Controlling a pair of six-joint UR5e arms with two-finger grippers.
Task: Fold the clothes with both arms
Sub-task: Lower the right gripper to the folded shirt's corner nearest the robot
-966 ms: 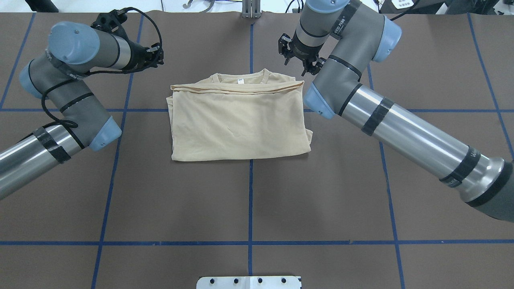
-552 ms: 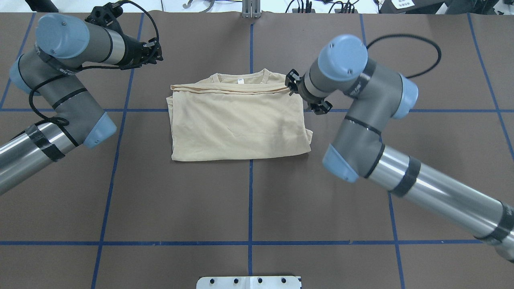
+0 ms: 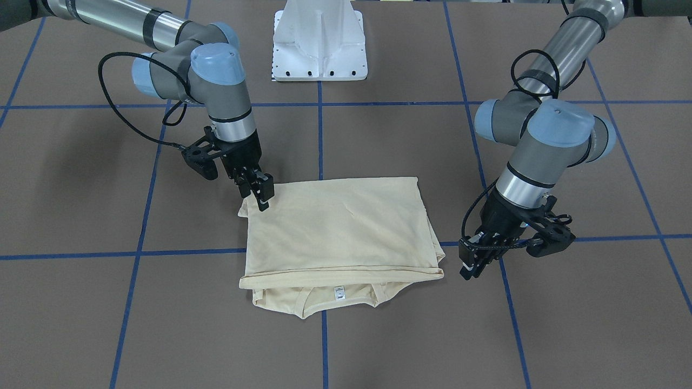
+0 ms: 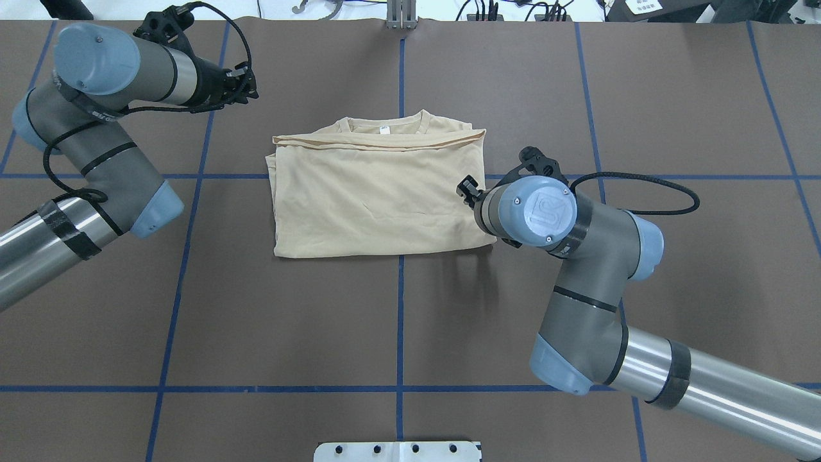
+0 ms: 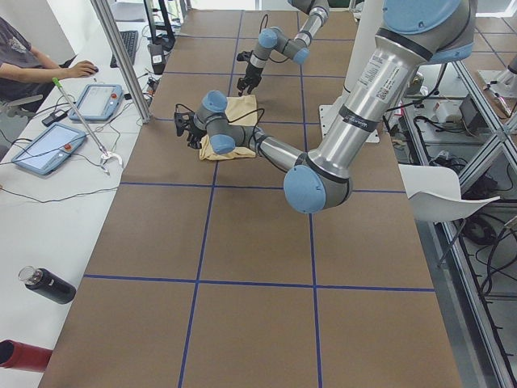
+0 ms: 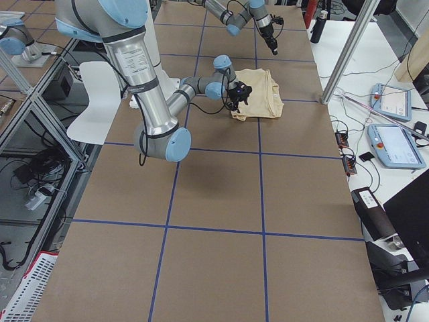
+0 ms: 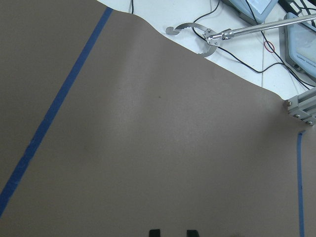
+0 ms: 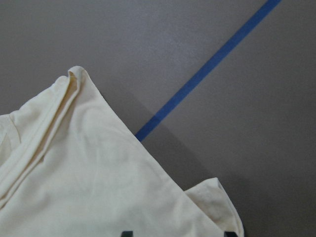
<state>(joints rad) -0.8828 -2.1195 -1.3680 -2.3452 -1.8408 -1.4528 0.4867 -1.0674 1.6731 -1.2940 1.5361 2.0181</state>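
The cream-yellow T-shirt (image 4: 378, 199) lies folded into a rough rectangle in the middle of the brown table (image 4: 288, 321), plain side up. Its collar and small white neck label (image 3: 339, 292) sit at the edge farthest from my base, peeking out from under the folded layers. My right pincer (image 3: 260, 199) points down at the shirt's near corner on my right side. In my right wrist camera its two fingertips (image 8: 127, 234) stand wide apart at the bottom of the view, with that corner of cloth lying in the gap and nothing clamped. Whether the tips touch the fabric I cannot tell. A blue tape line (image 8: 207, 69) runs across the table just beyond that corner. My left pincer (image 3: 469, 268) hangs over bare table off the shirt's opposite side, near the collar-end corner but apart from the cloth. Its fingertips (image 7: 154, 232) show a narrow gap between them in my left wrist camera, with only brown table there, so it grips nothing. My white pedestal (image 3: 319, 43) stands at the table's edge behind the shirt, well apart from it.
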